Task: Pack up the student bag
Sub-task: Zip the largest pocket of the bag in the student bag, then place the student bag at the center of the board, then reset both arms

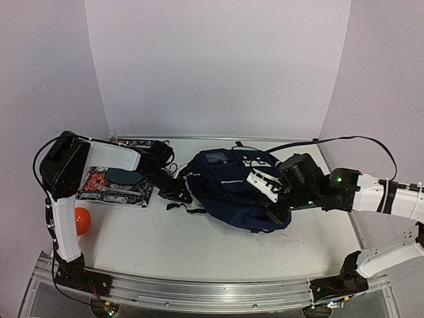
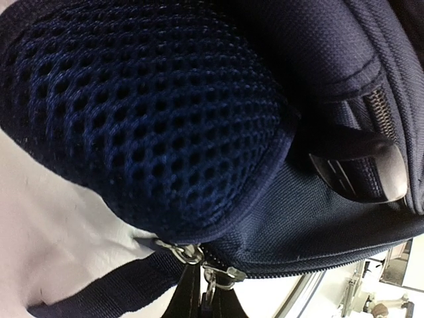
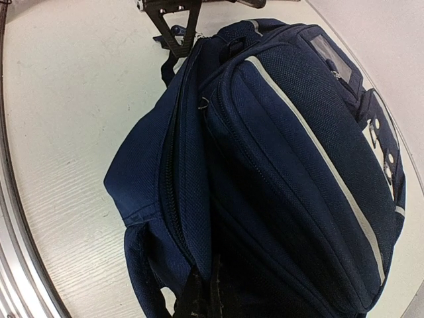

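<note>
The left claw (image 2: 202, 306) is clamped shut on a zipper pull (image 2: 215, 273), as far as the cramped view shows. The student bag (image 1: 232, 192) lies midway along the counter (image 1: 165, 245). The right claw (image 3: 202, 298), closed too, pinches its fabric; opposing tugs could slip the pull or drag the bag.

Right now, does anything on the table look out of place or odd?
Nothing looks spilled or damaged. The student bag lies slumped mid-table with a strap trailing loose. The one stray is an orange cup tucked against the left arm, well apart from the bag.
</note>
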Motion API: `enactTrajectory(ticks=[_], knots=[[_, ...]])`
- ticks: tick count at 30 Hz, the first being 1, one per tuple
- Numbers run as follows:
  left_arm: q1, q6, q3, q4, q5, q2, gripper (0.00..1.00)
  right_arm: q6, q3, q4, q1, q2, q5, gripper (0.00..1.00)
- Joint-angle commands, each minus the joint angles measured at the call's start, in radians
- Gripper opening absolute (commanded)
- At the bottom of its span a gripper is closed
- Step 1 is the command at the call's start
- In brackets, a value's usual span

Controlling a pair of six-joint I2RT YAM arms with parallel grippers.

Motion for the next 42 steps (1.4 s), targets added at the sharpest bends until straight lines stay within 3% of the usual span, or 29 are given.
enactTrajectory(ticks=[1, 6, 8, 14, 22, 27, 29, 34, 42], knots=[[0.083, -0.036, 0.052, -0.024, -0.302, 0.063, 0.03, 0.055, 0.024, -0.133, -0.021, -0.135, 0.048, 0.00], [0.007, -0.043, 0.092, -0.023, -0.303, 0.044, 0.04, 0.124, 0.033, -0.135, -0.022, -0.094, -0.021, 0.00], [-0.026, -0.055, 0.096, -0.023, -0.310, 0.025, 0.07, 0.151, 0.038, -0.124, -0.021, -0.068, -0.045, 0.06], [-0.039, -0.125, 0.001, 0.009, -0.413, -0.094, 0.36, 0.201, 0.041, -0.096, -0.022, 0.012, 0.000, 0.30], [0.008, -0.188, -0.134, 0.009, -0.557, -0.362, 0.56, 0.281, 0.109, -0.079, -0.070, 0.033, 0.067, 0.74], [0.066, -0.215, -0.209, 0.001, -0.666, -0.611, 0.69, 0.374, 0.152, -0.079, -0.162, 0.047, 0.157, 0.93], [0.085, -0.222, -0.236, -0.004, -0.736, -0.702, 0.78, 0.414, 0.158, -0.080, -0.197, 0.037, 0.205, 0.98], [0.100, -0.216, -0.267, -0.050, -0.845, -0.909, 0.99, 0.533, 0.138, -0.085, -0.288, -0.051, 0.322, 0.98], [0.100, -0.310, -0.332, -0.141, -1.064, -1.239, 1.00, 0.652, 0.087, -0.177, -0.319, -0.355, 0.514, 0.98]])
